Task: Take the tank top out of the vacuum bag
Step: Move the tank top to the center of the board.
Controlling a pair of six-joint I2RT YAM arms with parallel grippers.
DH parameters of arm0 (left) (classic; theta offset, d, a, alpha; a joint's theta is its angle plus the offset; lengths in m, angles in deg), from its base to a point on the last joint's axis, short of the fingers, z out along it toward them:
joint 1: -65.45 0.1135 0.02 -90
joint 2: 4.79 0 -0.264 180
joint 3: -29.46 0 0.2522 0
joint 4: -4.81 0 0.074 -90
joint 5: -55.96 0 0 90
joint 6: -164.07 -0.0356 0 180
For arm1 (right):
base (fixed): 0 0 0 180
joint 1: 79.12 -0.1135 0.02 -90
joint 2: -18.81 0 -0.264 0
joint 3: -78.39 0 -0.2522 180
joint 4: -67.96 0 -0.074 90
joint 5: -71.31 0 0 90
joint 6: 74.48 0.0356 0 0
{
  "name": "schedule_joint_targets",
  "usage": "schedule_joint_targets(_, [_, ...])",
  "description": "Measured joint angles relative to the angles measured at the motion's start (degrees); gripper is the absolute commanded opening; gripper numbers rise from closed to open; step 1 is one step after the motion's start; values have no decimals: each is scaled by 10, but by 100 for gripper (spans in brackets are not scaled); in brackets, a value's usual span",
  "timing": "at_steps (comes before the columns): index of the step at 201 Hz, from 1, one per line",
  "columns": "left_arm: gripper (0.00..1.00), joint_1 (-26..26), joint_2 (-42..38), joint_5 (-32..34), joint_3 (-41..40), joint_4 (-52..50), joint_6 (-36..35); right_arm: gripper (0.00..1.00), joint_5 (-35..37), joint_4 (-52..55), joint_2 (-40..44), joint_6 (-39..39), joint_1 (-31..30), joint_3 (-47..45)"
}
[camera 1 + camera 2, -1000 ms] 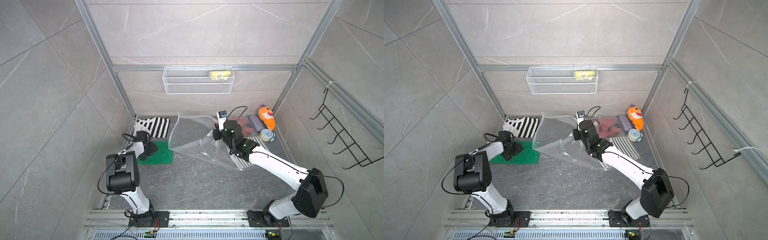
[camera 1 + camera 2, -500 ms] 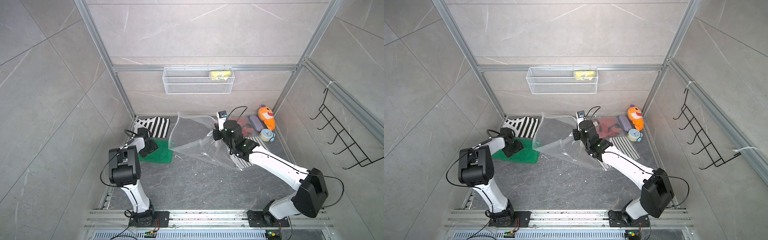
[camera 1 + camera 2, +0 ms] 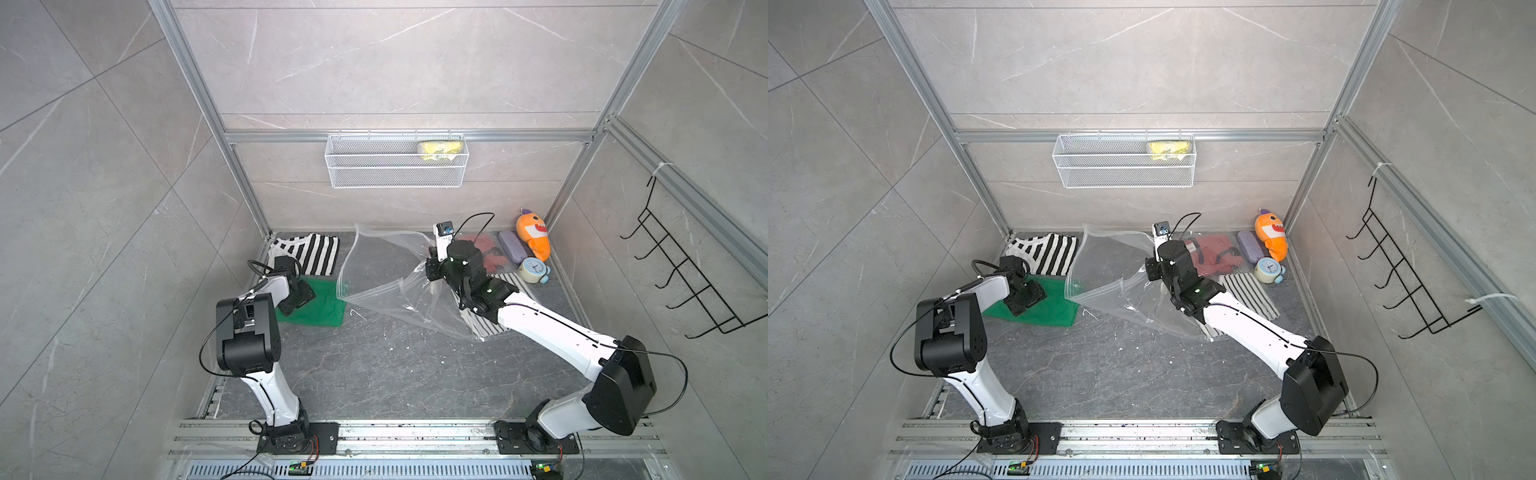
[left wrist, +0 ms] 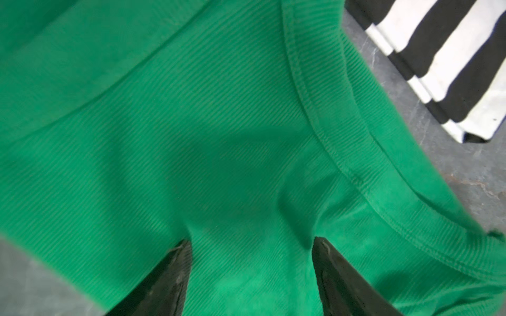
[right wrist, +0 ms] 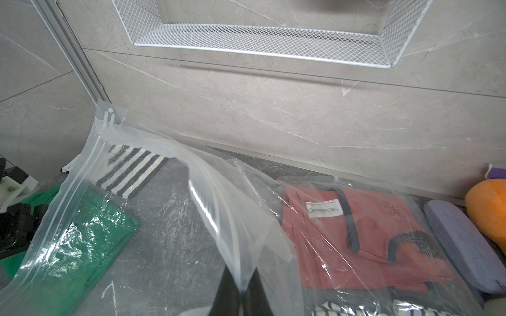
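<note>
right end effector [image 5: 241, 277]: pinches big clear crinkly plastic vacuum bag [image 5: 219, 197], lifting its mouth up | left end effector [image 4: 252, 243]: spread apart over green ribbed cloth tank top [image 4: 219, 123], looks let go

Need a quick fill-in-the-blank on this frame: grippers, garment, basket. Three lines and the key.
1. The right gripper is ___ on the clear vacuum bag.
2. The garment under the open left gripper is ___.
3. The item in the wire basket on the back wall is ___.

Missing words: shut; green; yellow.
</note>
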Motion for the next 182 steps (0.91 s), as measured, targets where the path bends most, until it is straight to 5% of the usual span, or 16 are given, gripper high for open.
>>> schedule_joint_targets(57, [62,-92,-38,-17,24,-9,0,0,0,-4,6,0,0,-8])
schedule_joint_targets(182, [57,-104,92,-36,96,-6,17,0,0,-7,11,0,0,-15])
